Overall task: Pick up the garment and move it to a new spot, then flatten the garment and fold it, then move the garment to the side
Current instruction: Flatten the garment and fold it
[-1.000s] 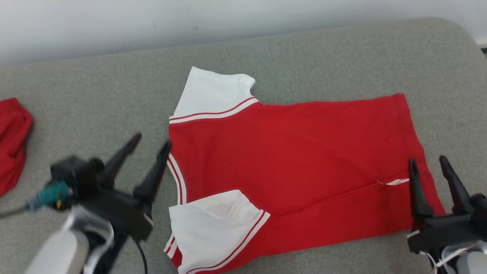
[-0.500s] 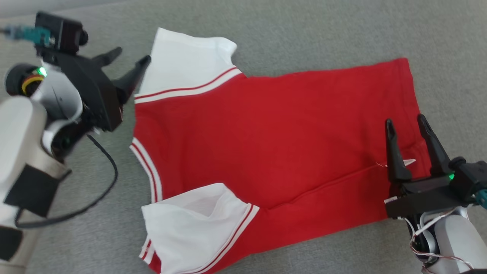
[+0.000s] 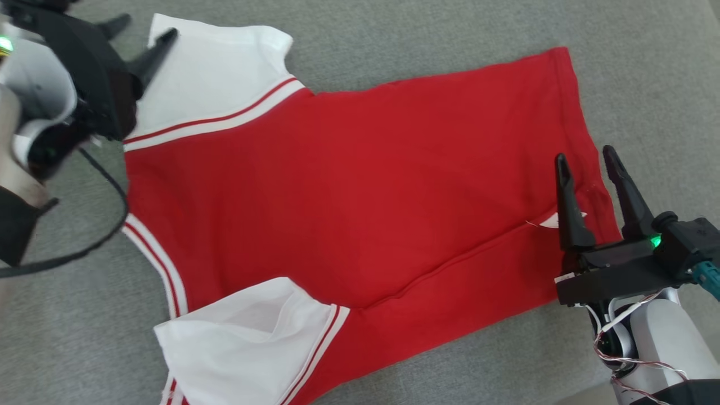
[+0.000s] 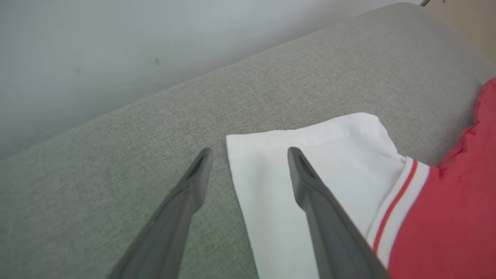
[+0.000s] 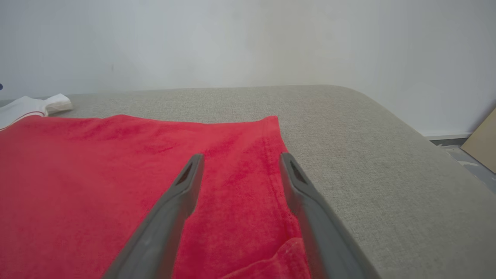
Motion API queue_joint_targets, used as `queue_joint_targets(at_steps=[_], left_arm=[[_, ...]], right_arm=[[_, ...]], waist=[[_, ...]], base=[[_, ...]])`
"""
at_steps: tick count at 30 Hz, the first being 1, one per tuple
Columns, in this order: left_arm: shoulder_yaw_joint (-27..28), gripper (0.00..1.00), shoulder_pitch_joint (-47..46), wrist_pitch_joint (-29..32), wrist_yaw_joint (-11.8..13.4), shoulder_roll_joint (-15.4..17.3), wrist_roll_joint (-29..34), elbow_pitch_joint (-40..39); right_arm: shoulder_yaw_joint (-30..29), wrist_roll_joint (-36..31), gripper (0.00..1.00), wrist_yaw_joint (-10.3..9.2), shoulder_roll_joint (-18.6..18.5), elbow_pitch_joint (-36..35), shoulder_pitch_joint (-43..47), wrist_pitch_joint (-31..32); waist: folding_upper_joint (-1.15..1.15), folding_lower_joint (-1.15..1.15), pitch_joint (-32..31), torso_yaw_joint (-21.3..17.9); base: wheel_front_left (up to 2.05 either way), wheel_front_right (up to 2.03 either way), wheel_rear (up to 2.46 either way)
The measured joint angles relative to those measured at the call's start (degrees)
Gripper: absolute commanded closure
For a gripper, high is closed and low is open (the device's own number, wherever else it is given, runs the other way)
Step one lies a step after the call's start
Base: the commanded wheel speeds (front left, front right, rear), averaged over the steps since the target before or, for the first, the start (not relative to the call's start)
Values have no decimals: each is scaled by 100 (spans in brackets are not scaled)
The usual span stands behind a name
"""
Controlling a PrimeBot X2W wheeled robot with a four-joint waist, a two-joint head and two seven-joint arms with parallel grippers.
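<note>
The garment (image 3: pixel 349 185) is a red shirt with white, red-striped sleeves, lying spread on the grey cushioned surface (image 3: pixel 405 34). Its hem points right; one sleeve (image 3: pixel 208 79) lies at the far left, the other (image 3: pixel 247 343) near the front. My left gripper (image 3: pixel 147 34) hovers open at the far sleeve's outer corner; in the left wrist view the sleeve (image 4: pixel 310 174) edge lies between the open gripper's (image 4: pixel 250 153) tips. My right gripper (image 3: pixel 585 160) is open above the middle of the hem, with the red hem (image 5: pixel 240 170) beneath the gripper (image 5: pixel 240 159) in its wrist view.
A small white label (image 3: pixel 548 220) sticks out along a crease near the hem. The cushion's rounded far edge (image 5: pixel 310 91) meets a pale wall (image 5: pixel 248 38). A tan board (image 5: pixel 482 145) leans on the floor beyond the cushion's right end.
The head camera has tilted down and shifted, so the shirt fills more of the view. My left gripper went from the collar side up to the far sleeve. My right gripper came lower over the middle of the hem.
</note>
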Motion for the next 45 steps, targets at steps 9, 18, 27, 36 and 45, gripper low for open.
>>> queue_joint_targets(at_steps=[9,18,27,36,45], left_arm=[[-546,0,-329,-145,-1,266,-180,375],[-1058,100,-591,-27,-1,249,-365,552],[-1499,100,-765,62,-1,437,-872,428],[-1817,100,-930,31,-1,499,-1069,357],[-2091,100,-1144,-46,-1,564,-1230,334]], right_arm=[[-13,40,0,0,51,0,1,-1],[1,82,0,0,49,63,-126,-1],[185,358,0,0,-166,681,-755,58],[559,1107,0,-1,-315,2011,-2698,2208],[546,975,0,-1,-96,3040,-3942,4198]], waist=[[0,-1,206,-235],[0,-1,279,-268],[0,-1,253,-292],[0,-1,207,-301],[0,-1,234,-259]], base=[[0,0,0],[0,0,0],[0,0,0],[0,0,0],[0,0,0]])
